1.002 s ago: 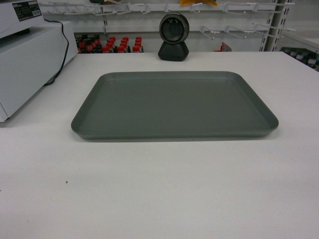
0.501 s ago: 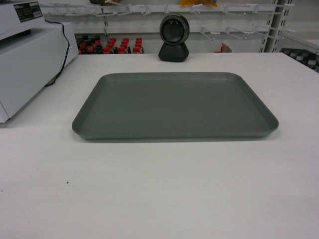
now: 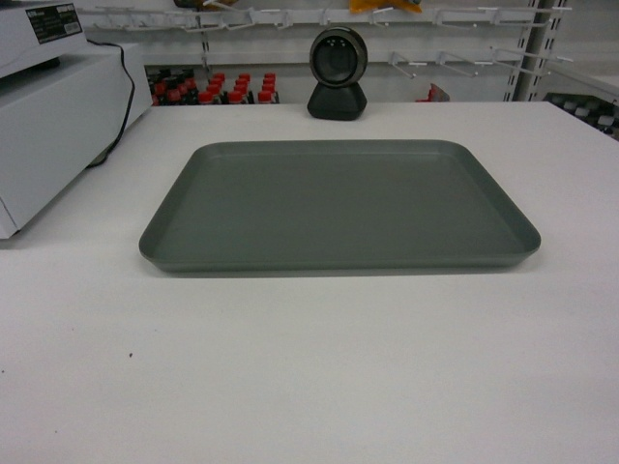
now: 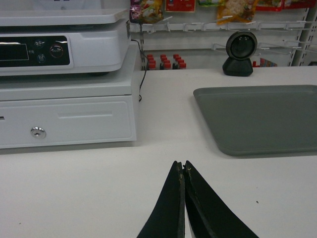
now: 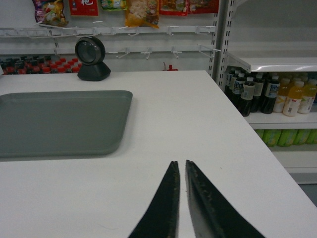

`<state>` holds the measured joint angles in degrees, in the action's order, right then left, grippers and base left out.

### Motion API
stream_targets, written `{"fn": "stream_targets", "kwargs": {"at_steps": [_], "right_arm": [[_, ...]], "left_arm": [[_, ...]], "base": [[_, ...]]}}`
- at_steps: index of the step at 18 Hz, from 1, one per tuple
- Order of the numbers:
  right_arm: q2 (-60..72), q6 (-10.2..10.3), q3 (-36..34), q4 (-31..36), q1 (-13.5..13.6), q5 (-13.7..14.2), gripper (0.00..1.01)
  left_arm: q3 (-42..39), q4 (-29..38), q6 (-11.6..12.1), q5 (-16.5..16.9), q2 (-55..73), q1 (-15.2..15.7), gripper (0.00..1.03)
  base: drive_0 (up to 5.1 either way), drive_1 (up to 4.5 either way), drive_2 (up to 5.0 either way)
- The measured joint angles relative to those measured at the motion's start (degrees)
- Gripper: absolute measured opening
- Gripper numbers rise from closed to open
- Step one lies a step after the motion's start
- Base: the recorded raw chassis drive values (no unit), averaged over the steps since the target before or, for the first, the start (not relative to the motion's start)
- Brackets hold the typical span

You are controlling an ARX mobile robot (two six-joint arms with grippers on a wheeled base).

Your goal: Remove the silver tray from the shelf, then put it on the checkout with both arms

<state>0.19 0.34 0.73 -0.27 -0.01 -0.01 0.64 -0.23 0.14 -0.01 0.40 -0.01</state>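
**Tray on checkout — placement appears complete**

Found lying flat on the wide white checkout tabletop [image 3: 309,367]: the large dull grey rectangular tray [image 3: 338,205] with rounded corners and low raised rim. Seated level, all four corners down, plain inside, nothing resting in it. Positioned in front of the black dome-shaped scanner [image 3: 338,72], apart from it, and to the right of the white cash register with drawer [image 4: 64,99], not touching.

Left gripper [image 4: 184,167] — thin black fingers pressed together at the tips, holding nothing, low over bare tabletop, well clear of the tray's near-left corner. Right gripper [image 5: 180,166] — fingers nearly together with only a thin slit between, holding nothing, likewise apart from the tray's near-right corner. Neither arm seen in the head view.

Assessment: removal from shelf and set-down both judged done; tray released. Nothing evidently left beyond keeping the arms clear. Bottled drinks on side shelving [image 5: 267,94] irrelevant.
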Motion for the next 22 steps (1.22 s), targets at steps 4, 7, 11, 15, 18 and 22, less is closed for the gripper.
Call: {"fn": "stream_targets", "kwargs": {"at_steps": [4, 7, 11, 15, 18, 22], "right_arm": [[0.00, 0.00, 0.00, 0.00, 0.00, 0.00, 0.49], [0.00, 0.00, 0.00, 0.00, 0.00, 0.00, 0.82], [0.00, 0.00, -0.02, 0.00, 0.00, 0.00, 0.98], [0.02, 0.00, -0.02, 0.00, 0.00, 0.00, 0.98], [0.02, 0.00, 0.00, 0.00, 0.00, 0.00, 0.98], [0.02, 0.00, 0.00, -0.11, 0.00, 0.00, 0.98]], "left_arm": [[0.00, 0.00, -0.02, 0.00, 0.00, 0.00, 0.44], [0.00, 0.00, -0.02, 0.00, 0.00, 0.00, 0.75], [0.00, 0.00, -0.02, 0.00, 0.00, 0.00, 0.97], [0.00, 0.00, -0.02, 0.00, 0.00, 0.00, 0.98], [0.00, 0.02, -0.02, 0.00, -0.02, 0.00, 0.98], [0.00, -0.15, -0.04, -0.02, 0.00, 0.00, 0.98]], "base": [[0.0, 0.00, 0.0], [0.0, 0.00, 0.0], [0.0, 0.00, 0.0], [0.0, 0.00, 0.0], [0.0, 0.00, 0.0], [0.0, 0.00, 0.0]]}}
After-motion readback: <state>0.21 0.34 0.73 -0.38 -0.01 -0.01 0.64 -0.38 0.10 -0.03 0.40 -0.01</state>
